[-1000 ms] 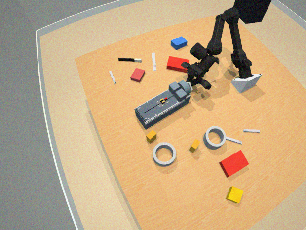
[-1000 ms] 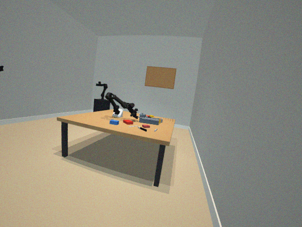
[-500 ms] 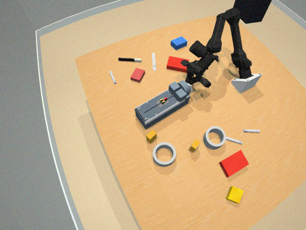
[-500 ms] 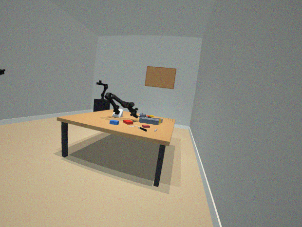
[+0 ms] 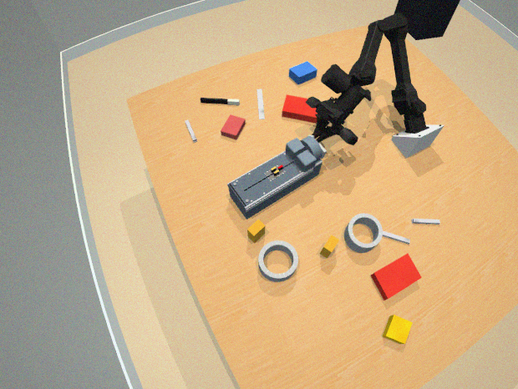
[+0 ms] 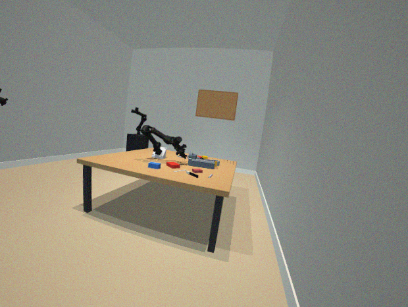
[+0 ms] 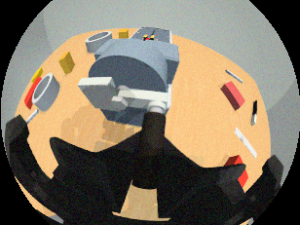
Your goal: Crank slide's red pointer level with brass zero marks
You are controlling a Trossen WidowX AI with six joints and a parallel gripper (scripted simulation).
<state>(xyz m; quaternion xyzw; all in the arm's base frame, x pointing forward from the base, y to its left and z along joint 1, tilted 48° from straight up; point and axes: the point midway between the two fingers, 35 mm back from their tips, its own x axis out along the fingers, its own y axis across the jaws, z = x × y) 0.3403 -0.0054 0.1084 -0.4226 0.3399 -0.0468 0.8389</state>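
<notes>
The blue-grey machine (image 5: pixel 259 189) (image 6: pixel 201 163) (image 7: pixel 133 53) stands on the table, with a slotted top and a rounded crank housing at one end. In the top view the red pointer (image 5: pixel 280 167) sits in the slot just off the two brass marks, on the crank side; the wrist view shows it small, at the near side of the marks. The pale crank arm (image 7: pixel 141 94) lies across the housing's round face. My gripper (image 5: pixel 317 137) (image 6: pixel 184 156) (image 7: pixel 150 135) is shut on the black handle (image 7: pixel 154 123), which stands out from the crank arm's right end in the wrist view.
Near the arm lie a red block (image 5: pixel 297 108) and a blue block (image 5: pixel 302 73). A darker red block (image 5: pixel 232 126), pale strips and a black-and-white stick (image 5: pixel 217 100) lie beyond. Two grey rings (image 5: pixel 277 275) (image 5: pixel 364 246) and several yellow and red blocks lie on the machine's other side.
</notes>
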